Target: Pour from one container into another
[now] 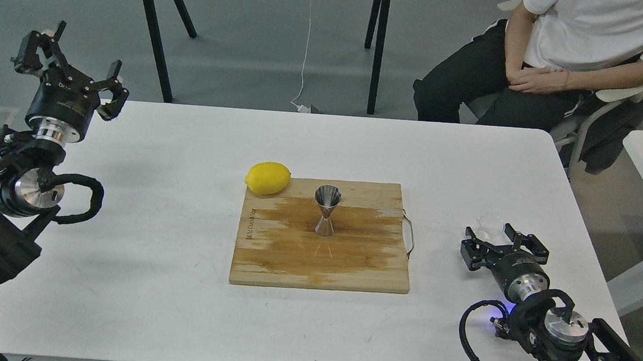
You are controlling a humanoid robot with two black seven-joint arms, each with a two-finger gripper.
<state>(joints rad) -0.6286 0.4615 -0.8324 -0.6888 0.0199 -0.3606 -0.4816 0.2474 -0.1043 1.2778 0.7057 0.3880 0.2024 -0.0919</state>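
**Glass cup sits between the right hand's fingers**

Right hand is spread wide around the clear glass cup, out at 3 o'clock from the cutting board. Jigger stands upright mid-board, lemon at its 10 o'clock. Left hand hangs wide and empty over the tabletop edge.

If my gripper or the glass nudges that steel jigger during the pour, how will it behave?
The jigger will probably tip easily: it stands upright on a small base with a narrow waist and a wider mouth on top. It looks like thin polished steel, so likely light and slippery, apt to slide on the cutting board. Once toppled, its cone shape would likely roll in an arc.
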